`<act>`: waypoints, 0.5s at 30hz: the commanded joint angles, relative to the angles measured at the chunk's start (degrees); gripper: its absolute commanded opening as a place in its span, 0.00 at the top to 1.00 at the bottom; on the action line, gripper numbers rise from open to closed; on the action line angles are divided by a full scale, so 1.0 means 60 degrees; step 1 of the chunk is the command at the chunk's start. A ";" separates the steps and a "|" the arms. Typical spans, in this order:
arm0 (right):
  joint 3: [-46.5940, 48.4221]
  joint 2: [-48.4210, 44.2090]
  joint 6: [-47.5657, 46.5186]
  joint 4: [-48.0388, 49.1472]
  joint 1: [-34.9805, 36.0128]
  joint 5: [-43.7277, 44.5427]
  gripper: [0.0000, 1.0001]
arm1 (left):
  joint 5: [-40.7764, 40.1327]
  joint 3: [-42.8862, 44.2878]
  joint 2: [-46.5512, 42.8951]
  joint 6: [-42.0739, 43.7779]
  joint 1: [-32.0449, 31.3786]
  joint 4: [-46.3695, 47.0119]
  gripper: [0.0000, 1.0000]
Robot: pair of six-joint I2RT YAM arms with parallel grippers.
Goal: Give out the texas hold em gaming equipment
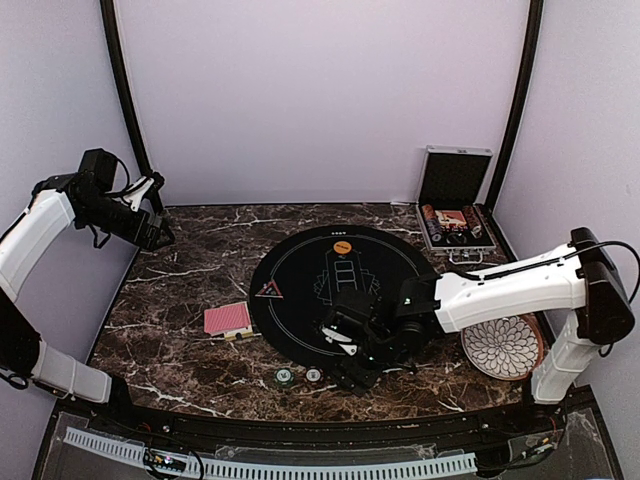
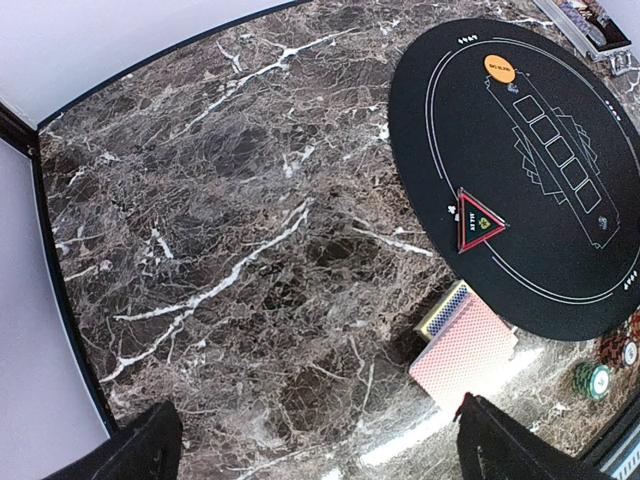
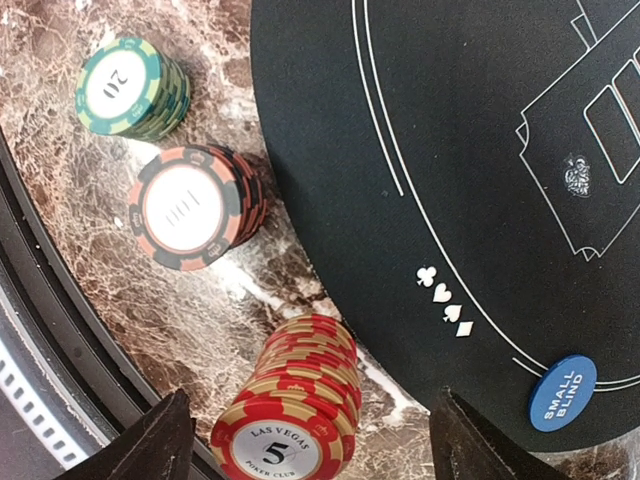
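Right gripper point(image 1: 350, 350) hangs low at the bottom edge of the round black mat point(image 1: 300, 260), just right of a green stack point(image 1: 283, 377) and a striped stack point(image 1: 313, 375) of chips on the marble worktop point(image 1: 190, 280). From above I cannot tell how its jaws stand. The left gripper point(image 1: 158, 237) hangs high at the upper left, well apart from everything. A red-backed deck of cards point(image 1: 228, 319) lies just left of the mat. A triangular marker point(image 1: 268, 290) and an orange button point(image 1: 342, 245) lie on the mat. An open silver case point(image 1: 455, 215) and a patterned plate point(image 1: 503, 345) sit at the right.

In the left wrist view, the fingers point(image 2: 140, 450) show in the bottom corners, spread wide over bare marble and holding nothing. The deck lies at the lower right, just beside the mat's rim.

In the right wrist view, the fingers point(image 3: 150, 450) stand spread, one on either side of a red chip stack point(image 3: 295, 425) marked 5, and touch nothing. The striped and green stacks sit further up the frame, all on marble beside the mat. A blue button point(image 3: 563, 393) lies on the mat at the lower right.

The red stack is probably dense for its size and made of hard, smooth, loose discs. Its chips already sit slightly staggered, so a crooked squeeze could shear it apart. It is best gripped across the rims, low to mid height, with both pads square to the sides.
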 commanded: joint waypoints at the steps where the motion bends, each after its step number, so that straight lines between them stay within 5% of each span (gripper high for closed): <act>1: -0.0130 0.0116 -0.0047 0.0229 0.0050 0.0009 0.19 | 0.0085 0.0290 -0.0251 0.0115 -0.0023 -0.0277 0.01; 15: -0.0091 0.0224 -0.0064 0.0210 0.0048 0.0178 0.32 | 0.0047 0.0274 -0.0301 0.0144 -0.0023 -0.0280 0.01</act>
